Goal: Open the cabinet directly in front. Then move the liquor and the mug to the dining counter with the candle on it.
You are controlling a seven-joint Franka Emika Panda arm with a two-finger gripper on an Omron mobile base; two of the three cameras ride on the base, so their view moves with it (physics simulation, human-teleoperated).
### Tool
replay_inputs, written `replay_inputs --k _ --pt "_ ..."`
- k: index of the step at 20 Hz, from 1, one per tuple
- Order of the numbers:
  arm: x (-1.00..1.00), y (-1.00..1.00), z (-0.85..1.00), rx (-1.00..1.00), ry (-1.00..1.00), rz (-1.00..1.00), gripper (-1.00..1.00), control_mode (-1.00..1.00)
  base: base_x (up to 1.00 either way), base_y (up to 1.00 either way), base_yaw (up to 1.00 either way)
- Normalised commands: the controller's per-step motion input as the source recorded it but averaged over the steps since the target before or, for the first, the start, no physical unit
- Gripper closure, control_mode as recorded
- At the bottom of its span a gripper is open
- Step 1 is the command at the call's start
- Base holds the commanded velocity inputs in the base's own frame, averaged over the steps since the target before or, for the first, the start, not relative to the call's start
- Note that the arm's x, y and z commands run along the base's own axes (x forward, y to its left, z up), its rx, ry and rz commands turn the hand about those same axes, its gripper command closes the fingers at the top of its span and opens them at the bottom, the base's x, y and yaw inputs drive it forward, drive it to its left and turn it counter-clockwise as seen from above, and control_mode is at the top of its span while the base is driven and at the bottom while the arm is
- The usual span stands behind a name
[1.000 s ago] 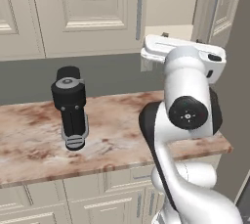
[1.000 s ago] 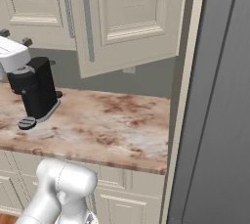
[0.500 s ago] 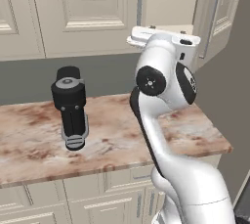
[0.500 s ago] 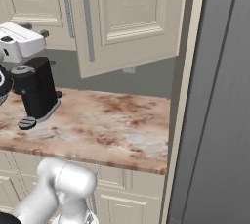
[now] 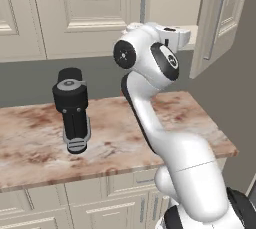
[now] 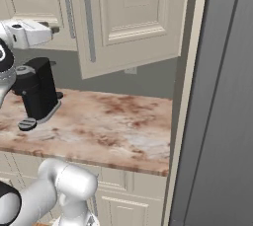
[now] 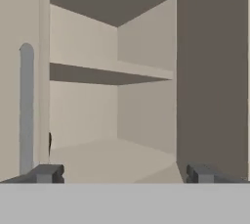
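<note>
Claw [image 7: 122, 173] spread wide; its two dark tips sit far apart at the bottom of the hand view, nothing between them. It faces straight into the cabinet [image 7: 117, 96], raised to about the height of the cabinet's bottom edge in the left base view.

Right door [image 5: 220, 20] swung out; left door shut, with a grey bar handle [image 7: 27, 108] beside the left tip. Inside: plain beige shelves [image 7: 110, 69], bare where visible.

A thin dark sliver [image 7: 50, 142] shows at the left door's edge, low on the bottom shelf. Too little to identify; possibly the liquor.

Black appliance [image 5: 73, 109] with a grey round top stands on the marbled counter [image 5: 115, 143] below, left of the arm. No readable writing or labels anywhere.
</note>
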Motion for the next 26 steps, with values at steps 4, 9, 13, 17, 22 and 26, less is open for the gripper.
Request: replay_inputs --k 4,9,13,17,22,26 --pt "0.19 -0.34 0.0 0.07 0.05 0.0 -1.0 -1.0 0.0 0.0 0.0" --pt "0.15 -0.48 -0.03 0.06 0.01 0.0 -1.0 -1.0 0.0 0.0 0.0" --pt "0.11 -0.52 -0.08 0.08 0.01 0.02 -1.0 -1.0 0.0 0.0 0.0" --pt "0.01 -0.64 -0.08 0.11 0.0 0.02 -1.0 -1.0 0.0 0.0 0.0" --pt "-0.13 -0.82 -0.05 0.17 0.0 0.0 -1.0 -1.0 0.0 0.0 0.0" --pt "-0.25 -0.94 -0.13 0.18 0.0 0.0 -1.0 -1.0 0.0 0.0 0.0"
